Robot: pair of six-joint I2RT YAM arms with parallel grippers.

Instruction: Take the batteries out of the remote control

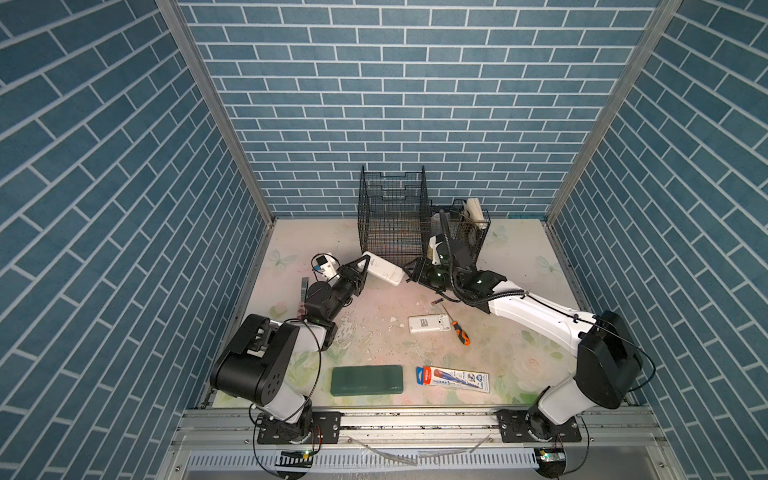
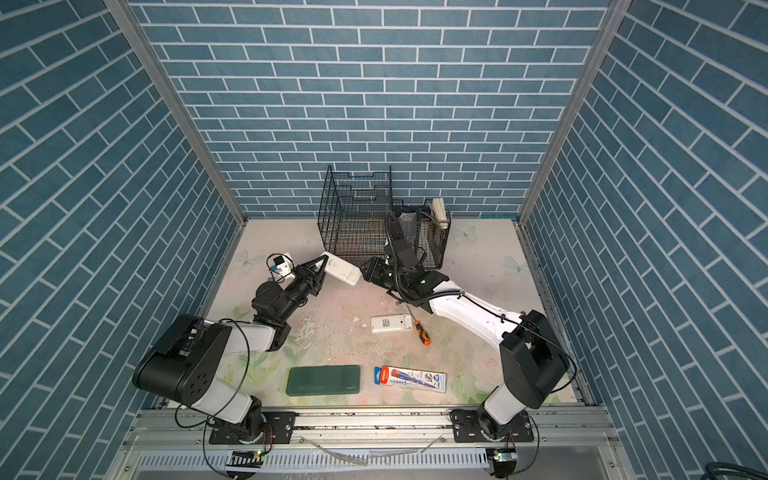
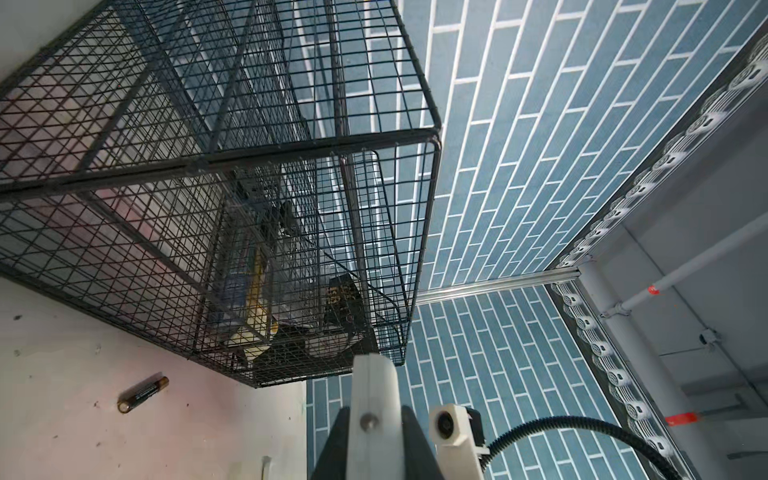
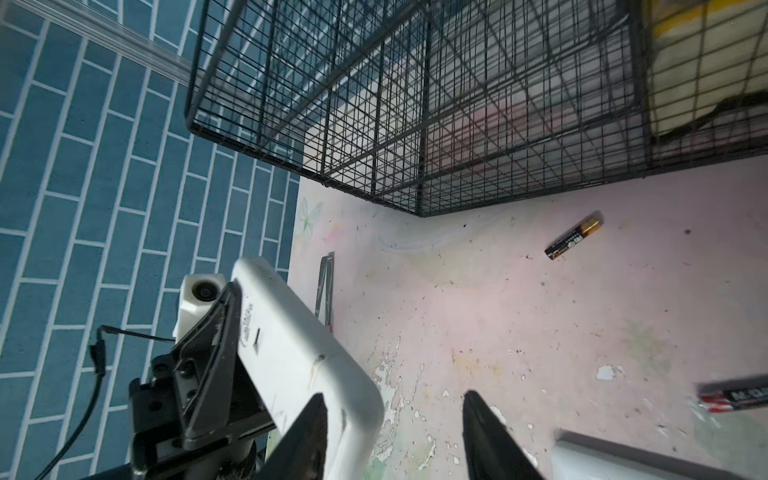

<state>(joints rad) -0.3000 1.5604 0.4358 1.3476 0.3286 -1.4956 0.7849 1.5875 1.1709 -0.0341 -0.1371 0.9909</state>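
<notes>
The left tool (image 1: 365,266) is clamped on one end of the white plastic remote control (image 1: 384,270), which is lifted above the table (image 1: 519,257). The right tool (image 4: 395,399) stands open and empty at the other end. One thin black gold-capped battery (image 4: 574,240) lies on the table. It is best to hold the remote steady.

My left arm (image 1: 328,297) reaches forward and inward, and I see the left hand (image 1: 365,266) clamped tight on the white remote (image 1: 384,270). My right arm (image 1: 532,311) stretches across toward it, right hand (image 4: 395,419) raised, jaws parted, gripping nothing.
</notes>
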